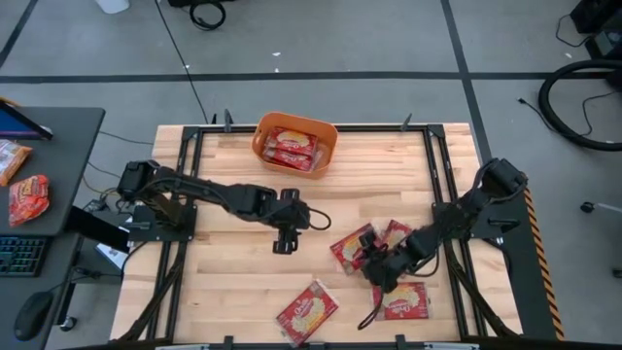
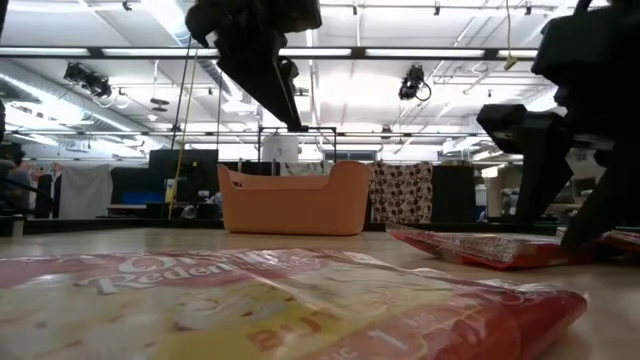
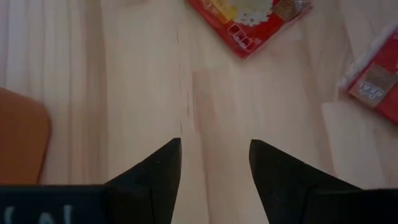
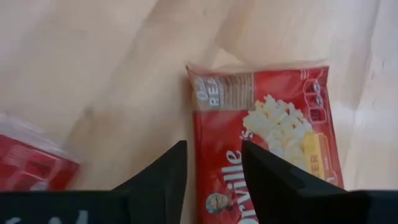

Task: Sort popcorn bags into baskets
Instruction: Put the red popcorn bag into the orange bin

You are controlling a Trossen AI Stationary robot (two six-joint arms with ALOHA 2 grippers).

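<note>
A wooden desk (image 1: 233, 165) carries an orange tub (image 1: 295, 142) at its far edge, with red popcorn bags (image 1: 291, 146) lying flat inside. Four more bags lie loose on the near right part: two overlapping (image 1: 352, 247), one (image 1: 405, 300) beside the right arm, one (image 1: 307, 312) near the front edge, its long axis diagonal. The left pincer (image 1: 283, 239) hovers mid-desk over bare wood, fingers apart. The right pincer (image 1: 379, 274) hangs over a bag (image 4: 267, 149), fingers apart, the bag's long axis roughly along them. Off the desk, a dark side table (image 1: 58, 165) holds an orange-red snack packet (image 1: 29, 197).
</note>
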